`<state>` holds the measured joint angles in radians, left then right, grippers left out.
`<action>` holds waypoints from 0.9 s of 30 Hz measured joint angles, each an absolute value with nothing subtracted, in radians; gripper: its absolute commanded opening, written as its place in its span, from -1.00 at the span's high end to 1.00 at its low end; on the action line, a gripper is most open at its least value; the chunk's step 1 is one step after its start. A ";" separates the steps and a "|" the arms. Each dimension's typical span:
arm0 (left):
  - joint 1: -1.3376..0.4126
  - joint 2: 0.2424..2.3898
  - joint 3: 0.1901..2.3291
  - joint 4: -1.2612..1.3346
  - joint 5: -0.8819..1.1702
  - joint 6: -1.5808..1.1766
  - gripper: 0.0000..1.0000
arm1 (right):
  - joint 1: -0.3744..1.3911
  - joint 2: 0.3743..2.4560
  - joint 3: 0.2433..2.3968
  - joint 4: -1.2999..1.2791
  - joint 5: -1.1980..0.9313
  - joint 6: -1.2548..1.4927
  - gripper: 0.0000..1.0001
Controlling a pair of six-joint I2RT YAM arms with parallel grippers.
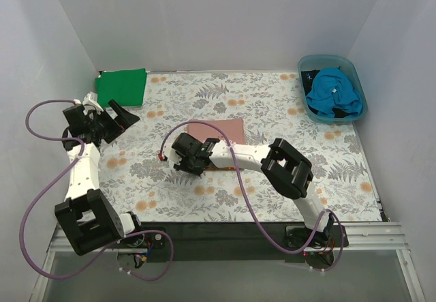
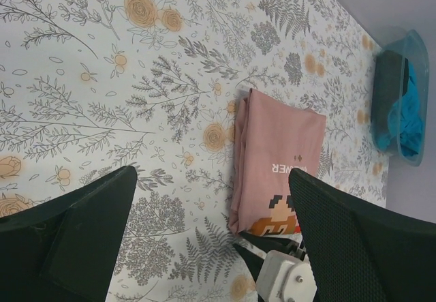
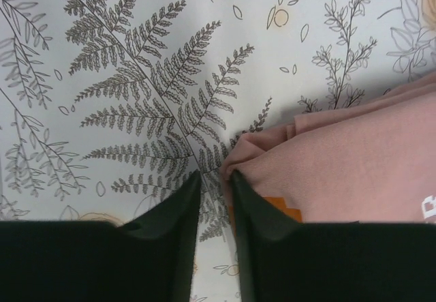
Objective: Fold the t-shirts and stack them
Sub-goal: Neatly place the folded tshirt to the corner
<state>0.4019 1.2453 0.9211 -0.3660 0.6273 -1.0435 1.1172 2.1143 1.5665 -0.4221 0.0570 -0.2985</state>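
A dusty pink t-shirt (image 1: 221, 131) lies folded in a rectangle at the table's middle, its pixel graphic at the near end (image 2: 279, 159). My right gripper (image 1: 193, 153) is low at the shirt's near left corner (image 3: 354, 159). Its jaws (image 3: 214, 176) stand a narrow gap apart with only tablecloth between them, and one finger touches the cloth edge. It also shows in the left wrist view (image 2: 238, 239). My left gripper (image 1: 112, 121) is wide open and empty, raised over the table's left side (image 2: 211, 247). A folded green t-shirt (image 1: 122, 87) lies at the back left. A blue t-shirt (image 1: 332, 94) is bunched in the tub.
A teal plastic tub (image 1: 360, 87) stands at the back right corner and shows in the left wrist view (image 2: 388, 77). A floral covering (image 1: 286, 118) spreads over the table. White walls close in the back and both sides.
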 measured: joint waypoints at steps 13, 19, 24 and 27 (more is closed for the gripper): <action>0.286 1.313 0.712 -0.199 0.601 -1.216 -0.85 | 1.084 2.096 1.567 -0.422 0.022 -0.300 0.97; 0.115 1.438 0.708 -0.080 0.534 -1.324 -0.88 | 1.051 2.005 1.567 -0.429 -0.030 -0.294 0.97; 0.020 1.545 0.708 -0.022 0.496 -1.425 -0.89 | 1.028 1.968 1.567 -0.427 -0.054 -0.288 0.97; -0.034 1.584 0.712 0.004 0.478 -1.478 -0.89 | 1.017 1.968 1.567 -0.430 -0.072 -0.287 0.97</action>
<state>-0.0338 1.5845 0.7120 0.0044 0.4778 -1.4776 1.0172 1.9682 1.5669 -0.4305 -0.0715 -0.2867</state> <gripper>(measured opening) 0.943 0.019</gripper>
